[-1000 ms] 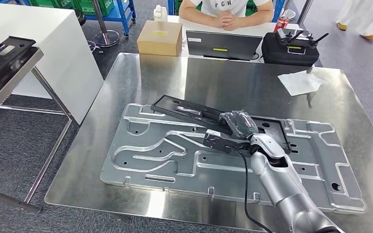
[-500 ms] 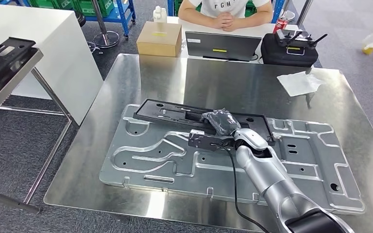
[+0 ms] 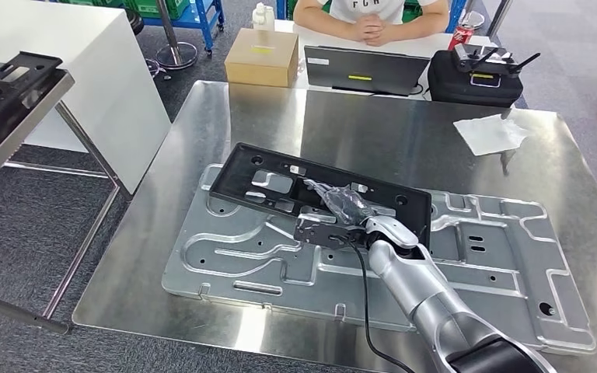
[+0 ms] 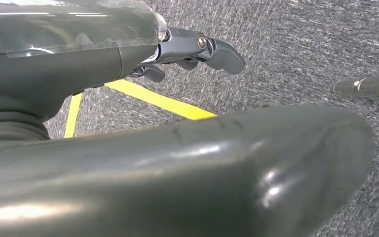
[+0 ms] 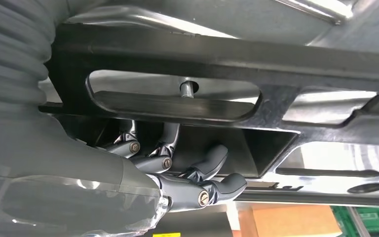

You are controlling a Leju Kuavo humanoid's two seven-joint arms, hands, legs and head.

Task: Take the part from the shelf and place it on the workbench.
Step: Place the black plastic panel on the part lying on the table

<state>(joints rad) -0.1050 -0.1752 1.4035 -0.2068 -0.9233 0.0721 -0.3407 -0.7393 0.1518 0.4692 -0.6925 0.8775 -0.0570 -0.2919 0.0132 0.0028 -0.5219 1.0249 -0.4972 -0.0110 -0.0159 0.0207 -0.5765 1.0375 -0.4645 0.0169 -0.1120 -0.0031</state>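
The only legible writing was part of the letters "FGH" on the white shirt of the person (image 3: 369,9) seated behind the laptop (image 3: 364,70). The part (image 3: 272,180), a long black plastic frame with rectangular cut-outs and ribbed recesses, was tilted above the stamped metal panel (image 3: 241,256) on the steel workbench (image 3: 202,124). The right hand (image 3: 347,203) gripped it along its near edge, fingers (image 5: 212,163) hooked into an opening; the left hand (image 4: 197,47) hung over grey carpet, fingers loosely apart, holding nothing.

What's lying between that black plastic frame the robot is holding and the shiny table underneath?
In the head view, a large stamped metal panel lies flat on the workbench, under the black part held by the right hand.
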